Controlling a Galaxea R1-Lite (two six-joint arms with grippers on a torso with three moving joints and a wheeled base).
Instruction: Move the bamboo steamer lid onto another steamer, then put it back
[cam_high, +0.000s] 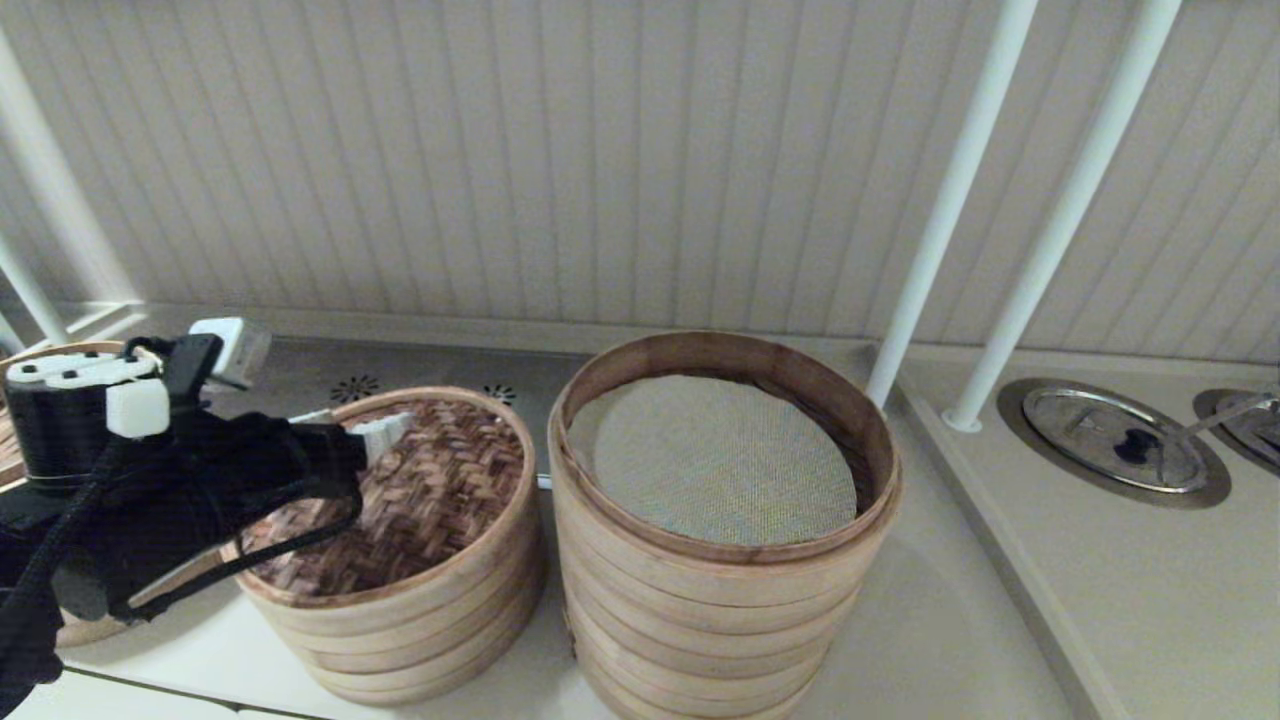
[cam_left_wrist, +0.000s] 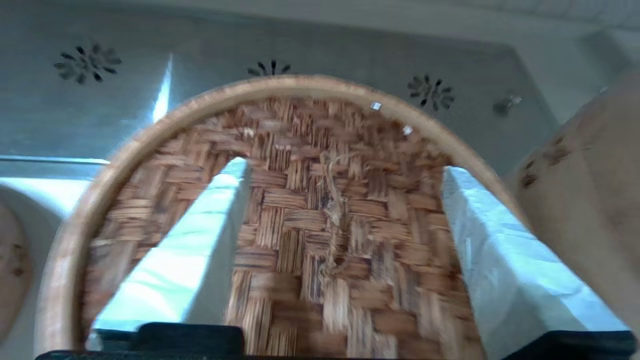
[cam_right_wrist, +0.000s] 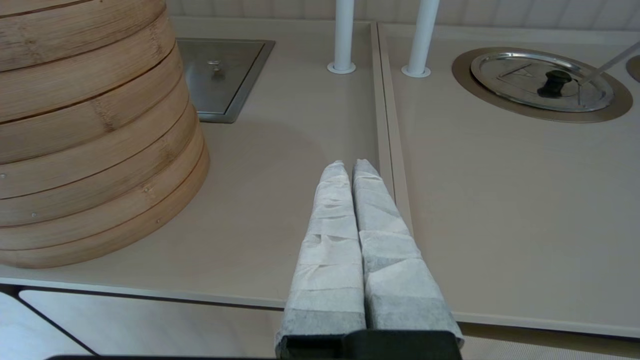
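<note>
The bamboo steamer lid, dark woven top in a pale rim, lies flat on the shorter stack at centre left. My left gripper reaches over it from the left. In the left wrist view the left gripper is open, its white-wrapped fingers spread either side of the lid's small twine loop, gripping nothing. To the right stands another steamer, the tall stack with a grey-green mesh liner, uncovered. My right gripper is shut and empty, low over the counter beside that stack.
Two white poles rise behind the tall stack. A round metal lid sits in a counter recess at right. A steel panel with flower-shaped holes lies behind the stacks. Another bamboo stack stands at far left.
</note>
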